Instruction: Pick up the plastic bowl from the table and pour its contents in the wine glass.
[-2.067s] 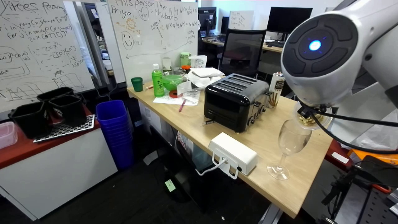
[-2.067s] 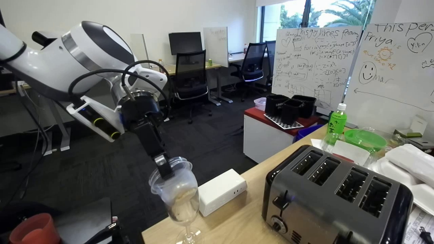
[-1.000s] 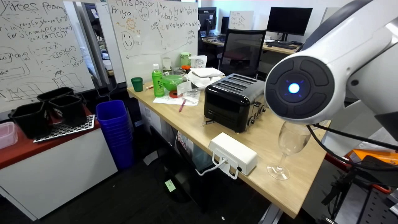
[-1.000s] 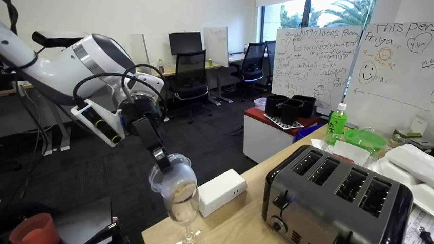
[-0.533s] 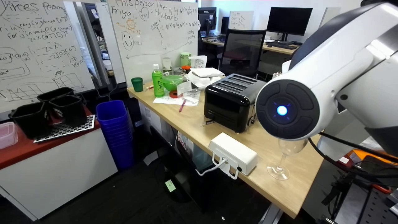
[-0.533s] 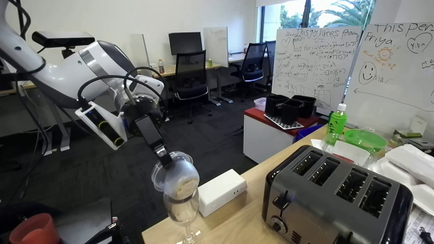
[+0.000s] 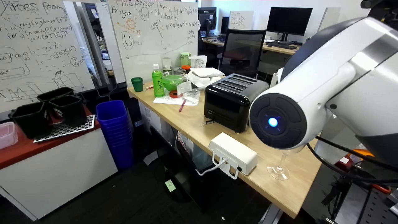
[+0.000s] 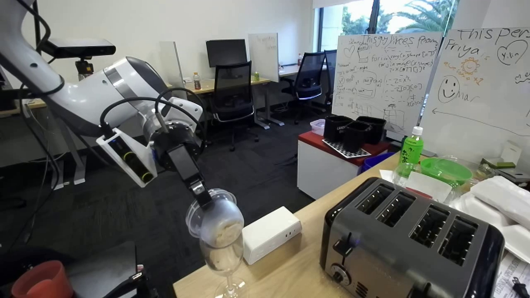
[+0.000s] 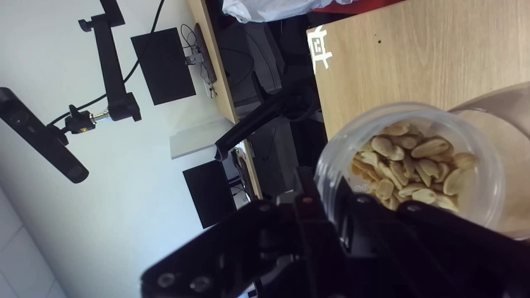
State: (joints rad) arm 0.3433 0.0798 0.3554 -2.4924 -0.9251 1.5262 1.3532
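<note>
In the wrist view the clear plastic bowl [image 9: 488, 186] holds peanuts [image 9: 414, 161]. My gripper [image 9: 325, 182] is shut on its rim, one finger inside and one outside. An exterior view shows the bowl [image 8: 225, 213] tilted, its bottom turned toward the camera and nuts visible through it. There it overlaps the cup of the wine glass [image 8: 223, 260]; whether they touch I cannot tell. The glass stands upright on the table [image 7: 298, 186]. In an exterior view my arm hides the bowl and most of the glass cup, leaving the glass foot [image 7: 279, 171] visible.
A black toaster [image 7: 234, 102] stands on the table near the glass. The white power box [image 7: 233, 152] sits at the table edge beside it. Farther along are a green bottle [image 7: 158, 81] and a green bowl [image 7: 172, 82].
My gripper has turned but hardly moved from its place, and the bowl has tilted, showing more of its bottom. The grip is unchanged, nuts remain inside, and the glass has not moved.
</note>
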